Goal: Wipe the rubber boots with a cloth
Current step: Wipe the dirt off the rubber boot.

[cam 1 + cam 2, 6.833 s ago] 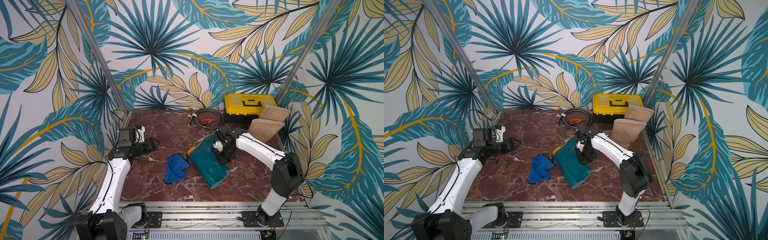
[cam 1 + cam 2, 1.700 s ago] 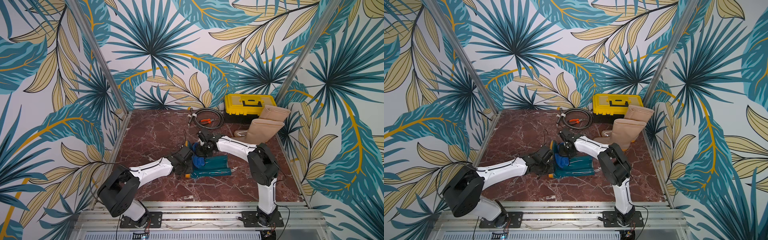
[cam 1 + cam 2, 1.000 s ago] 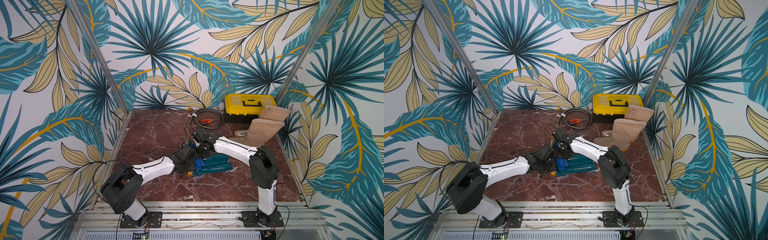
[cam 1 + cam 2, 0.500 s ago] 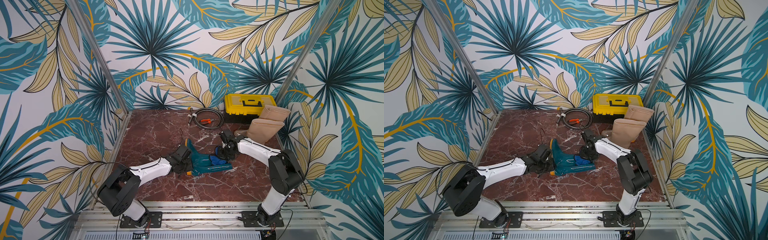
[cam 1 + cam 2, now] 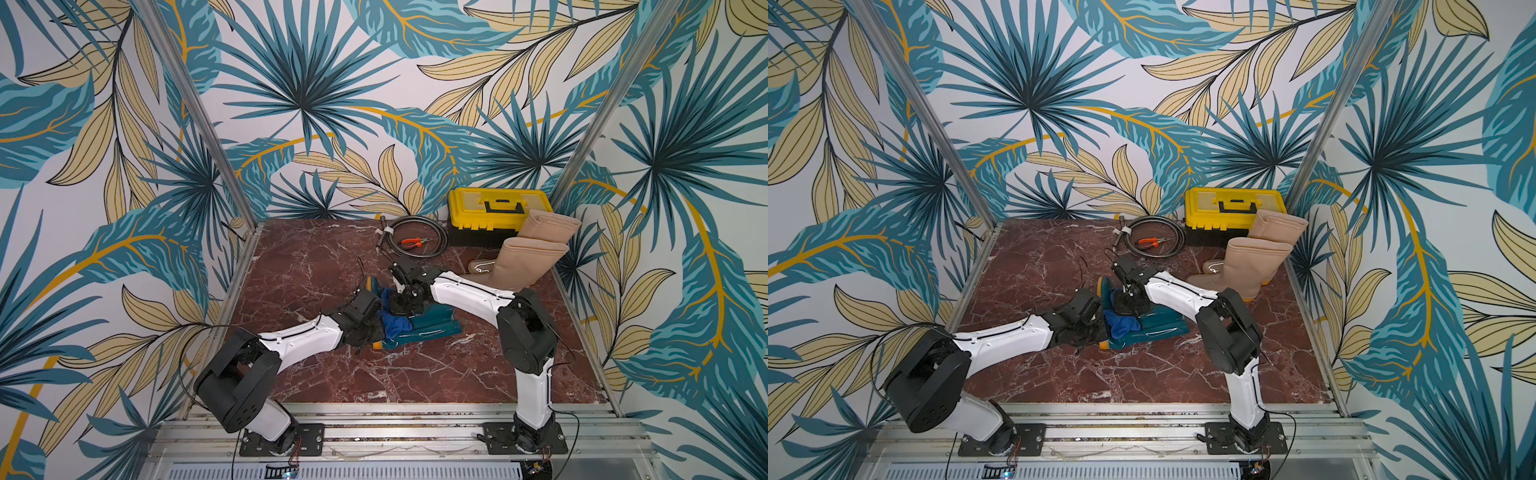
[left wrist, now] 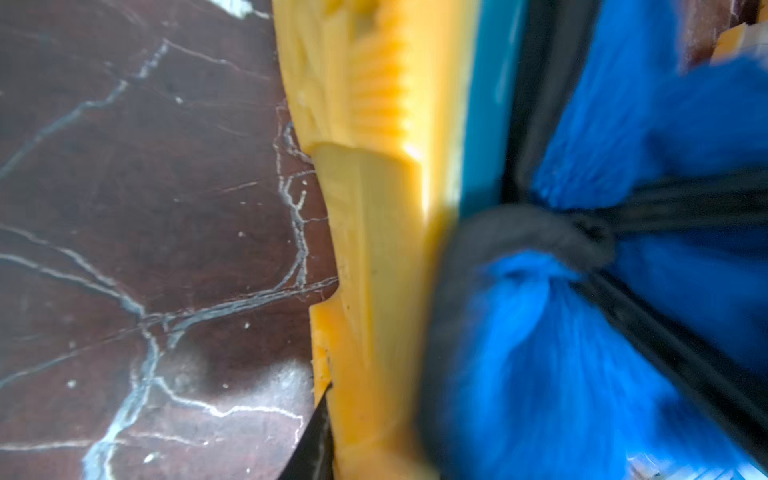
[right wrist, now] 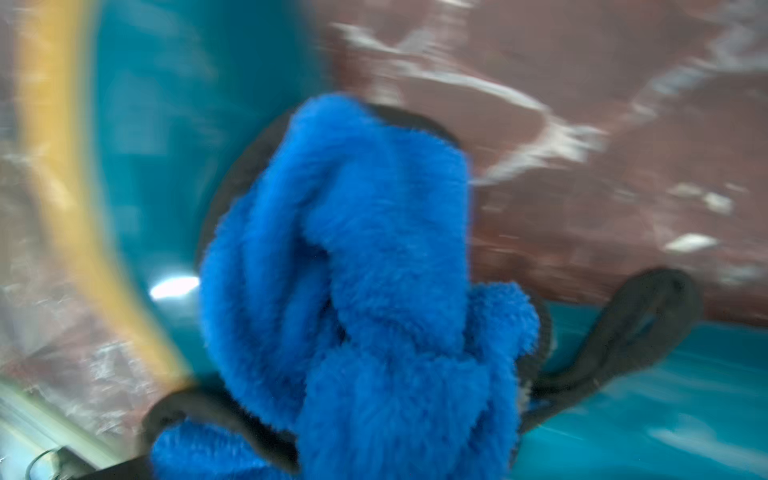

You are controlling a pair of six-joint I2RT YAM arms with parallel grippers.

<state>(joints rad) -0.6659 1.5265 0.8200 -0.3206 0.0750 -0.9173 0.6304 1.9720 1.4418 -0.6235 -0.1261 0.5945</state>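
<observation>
Both wrist views blurred; cloth [image 7: 365,291] cut off at frame edge. Arms hide the teal boot [image 5: 432,328] foot; left gripper [image 5: 374,334] fingertips hidden too.

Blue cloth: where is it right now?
In both top views the cloth lies centrally on the toppled teal boot, bunched in the right gripper, with the left gripper beside it at the sole.

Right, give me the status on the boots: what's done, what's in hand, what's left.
Done: no boot shows as finished. In hand: the teal boot lies on its side; the left gripper pinches its sole while the right gripper presses the cloth on it near the foot. Left: the rest of that boot, then both tan boots, standing untouched by the toolbox.
</observation>
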